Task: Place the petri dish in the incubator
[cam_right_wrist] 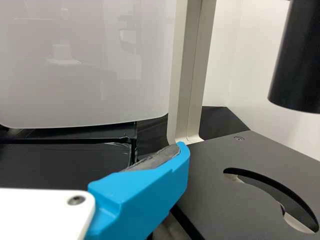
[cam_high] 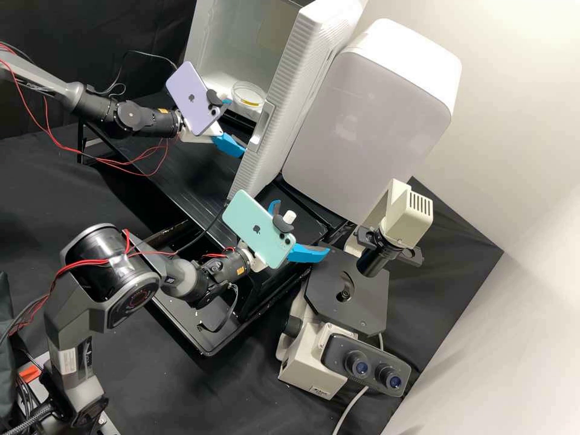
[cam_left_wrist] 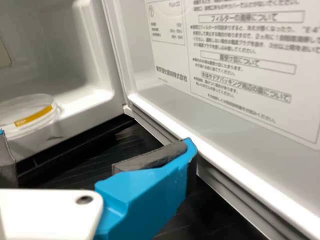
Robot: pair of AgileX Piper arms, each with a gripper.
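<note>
Petri dish (cam_high: 249, 93) lies flat on the floor of the incubator (cam_high: 235, 36), inside the open chamber near its front lip. It is clear and round with a yellowish tint. In the left wrist view the dish (cam_left_wrist: 25, 116) carries a yellow strip on its side wall. Nothing touches it.

Incubator door (cam_high: 290, 90) stands swung open on the right of the chamber. Its inner face with a printed label (cam_left_wrist: 235, 55) shows in the left wrist view.

Left gripper (cam_high: 234, 125) hangs just outside the chamber mouth, over the black tray (cam_high: 199, 181), near the dish but apart from it. Its claw is spread with nothing between the fingers (cam_left_wrist: 150, 195). A purple phone (cam_high: 190, 96) is clamped on that wrist.

Right gripper (cam_high: 301, 228) sits nearer and farther right, at the far-left edge of the microscope stage (cam_high: 347, 290), well apart from the dish. This claw is also spread and empty. One blue finger (cam_right_wrist: 145, 195) shows beside the black stage plate (cam_right_wrist: 240, 170). A mint-green phone (cam_high: 257, 232) rides on this wrist.

Microscope (cam_high: 338, 356) stands at the near right, eyepieces toward the near edge. A large white rounded case (cam_high: 374, 121) rises just right of the door. Black cloth (cam_high: 151, 374) covers the bench.
</note>
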